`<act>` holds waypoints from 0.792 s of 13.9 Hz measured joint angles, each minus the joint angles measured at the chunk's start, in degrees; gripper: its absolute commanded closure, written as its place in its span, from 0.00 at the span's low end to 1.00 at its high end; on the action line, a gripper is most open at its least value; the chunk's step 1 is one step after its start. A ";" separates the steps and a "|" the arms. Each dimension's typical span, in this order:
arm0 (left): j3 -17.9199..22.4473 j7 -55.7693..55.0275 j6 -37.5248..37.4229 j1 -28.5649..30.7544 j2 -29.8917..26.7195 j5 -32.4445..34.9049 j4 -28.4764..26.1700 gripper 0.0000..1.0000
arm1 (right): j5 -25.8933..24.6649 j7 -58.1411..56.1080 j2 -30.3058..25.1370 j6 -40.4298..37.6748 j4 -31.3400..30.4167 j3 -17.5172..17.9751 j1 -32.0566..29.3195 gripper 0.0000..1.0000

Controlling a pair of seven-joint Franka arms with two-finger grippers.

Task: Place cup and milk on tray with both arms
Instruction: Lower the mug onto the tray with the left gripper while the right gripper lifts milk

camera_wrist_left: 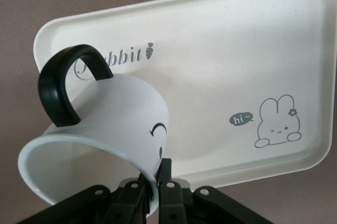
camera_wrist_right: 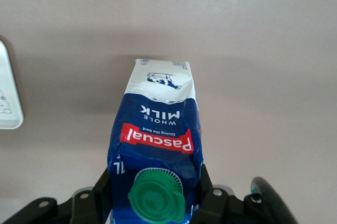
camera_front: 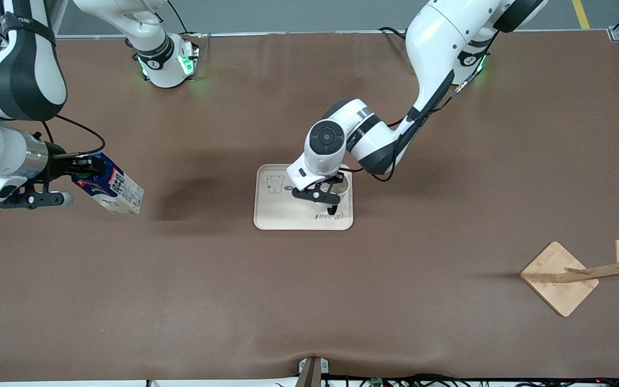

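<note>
The cream tray (camera_front: 288, 212) lies mid-table; the left wrist view shows its rabbit drawing and script (camera_wrist_left: 237, 50). My left gripper (camera_front: 335, 200) hangs over the tray's end toward the left arm. It is shut on the rim wall of the white cup (camera_front: 343, 184), one finger inside and one outside (camera_wrist_left: 158, 179). The cup (camera_wrist_left: 116, 113) is about upright with its black handle out to the side; I cannot tell whether it touches the tray. My right gripper (camera_front: 86, 167) is up over the table toward the right arm's end, shut on the blue top of the tilted milk (camera_front: 113, 189), either side of the green cap (camera_wrist_right: 155, 182).
A wooden peg stand on a square base (camera_front: 559, 277) is at the left arm's end, nearer the front camera. A corner of the tray (camera_wrist_right: 8, 97) shows at the edge of the right wrist view. Brown table cover lies between milk and tray.
</note>
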 measured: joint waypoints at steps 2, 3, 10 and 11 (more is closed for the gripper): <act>0.04 -0.01 -0.38 -0.25 0.22 0.00 0.01 1.00 | 1.73 2.59 0.01 -0.60 0.38 0.05 1.59 0.76; 0.07 -0.13 -0.94 -0.28 0.44 0.00 0.02 1.00 | 1.93 3.69 0.01 -0.71 0.49 0.08 2.39 0.76; 0.40 -2.22 -7.91 -0.28 0.75 0.00 1.84 1.00 | 1.98 5.68 0.31 -0.78 0.63 0.06 4.04 0.76; 0.40 -2.23 -7.91 -0.28 0.95 0.00 2.32 1.00 | 2.00 5.90 0.31 -0.79 0.70 0.06 4.13 0.76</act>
